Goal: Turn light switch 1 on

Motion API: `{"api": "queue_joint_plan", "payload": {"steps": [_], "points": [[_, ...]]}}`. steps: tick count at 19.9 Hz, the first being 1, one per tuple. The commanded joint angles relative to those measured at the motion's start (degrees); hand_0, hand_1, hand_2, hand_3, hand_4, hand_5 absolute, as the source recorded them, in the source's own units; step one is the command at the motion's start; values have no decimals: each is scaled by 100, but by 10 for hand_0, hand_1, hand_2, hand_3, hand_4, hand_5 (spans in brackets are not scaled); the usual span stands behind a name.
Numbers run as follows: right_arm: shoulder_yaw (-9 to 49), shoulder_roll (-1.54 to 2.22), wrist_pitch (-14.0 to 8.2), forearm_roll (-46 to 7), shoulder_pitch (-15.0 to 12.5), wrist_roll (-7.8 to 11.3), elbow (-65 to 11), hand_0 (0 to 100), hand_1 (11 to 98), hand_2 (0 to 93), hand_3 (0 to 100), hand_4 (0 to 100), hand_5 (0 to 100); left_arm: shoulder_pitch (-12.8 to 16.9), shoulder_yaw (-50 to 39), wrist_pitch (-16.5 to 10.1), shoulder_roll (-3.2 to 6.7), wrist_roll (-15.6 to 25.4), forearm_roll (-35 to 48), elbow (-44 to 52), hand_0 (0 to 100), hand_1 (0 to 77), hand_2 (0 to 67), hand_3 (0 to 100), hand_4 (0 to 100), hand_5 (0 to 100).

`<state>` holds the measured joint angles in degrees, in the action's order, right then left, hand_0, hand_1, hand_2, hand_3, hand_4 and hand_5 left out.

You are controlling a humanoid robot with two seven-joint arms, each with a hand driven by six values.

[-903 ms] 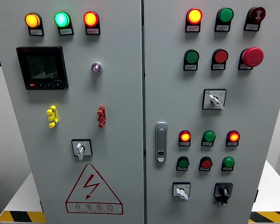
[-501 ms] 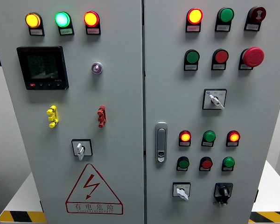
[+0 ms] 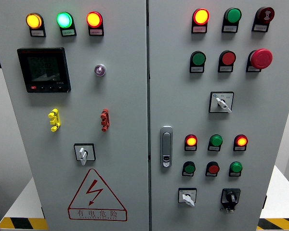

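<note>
neither robot hand shows, so their state cannot be told. the grey cabinet (image 3: 125, 96) fills the view: a white-handled rotary switch (image 3: 83, 153) at eight o'clock, others (image 3: 221, 102) at three, and (image 3: 187, 197) at five.

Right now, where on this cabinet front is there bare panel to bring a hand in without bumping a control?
Bare panel: right of the red toggle up to the door seam, and below the black meter at far left. On the right door, left of the upper rotary switch, above the door handle. Crowded: the lamp rows at lower right.
</note>
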<state>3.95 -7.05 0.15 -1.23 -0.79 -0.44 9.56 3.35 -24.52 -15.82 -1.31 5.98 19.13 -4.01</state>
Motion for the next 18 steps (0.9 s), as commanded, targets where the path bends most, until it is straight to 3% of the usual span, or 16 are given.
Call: {"api": "queue_joint_plan", "payload": {"steps": [1,7,11,13,18], "points": [[0,-7,3,0,0,0,-7,0,195,0,195,192,106,25,-1498,0,-36,-1,1527,-3,0,81,4,0,0,0],[0,-7,2,0,0,0,2,0,195,0,195,192,106,69,-4303,-9,-141,8,4121,5,0,101,9,0,0,0],[0,2,3,0,0,0,1,0,196,0,195,192,106,69,-6596,-9,-168,43,6508,-3,0,116,16,0,0,0],[0,-7,2,0,0,0,2,0,196,0,195,192,106,69,-6986,-9,-194,200,7452,-73,0,129,22,0,0,0],[0,-7,3,9,0,0,2,0,196,0,195,192,106,78,-7260,-9,-238,623,7518,-801,0,133,34,0,0,0]]}}
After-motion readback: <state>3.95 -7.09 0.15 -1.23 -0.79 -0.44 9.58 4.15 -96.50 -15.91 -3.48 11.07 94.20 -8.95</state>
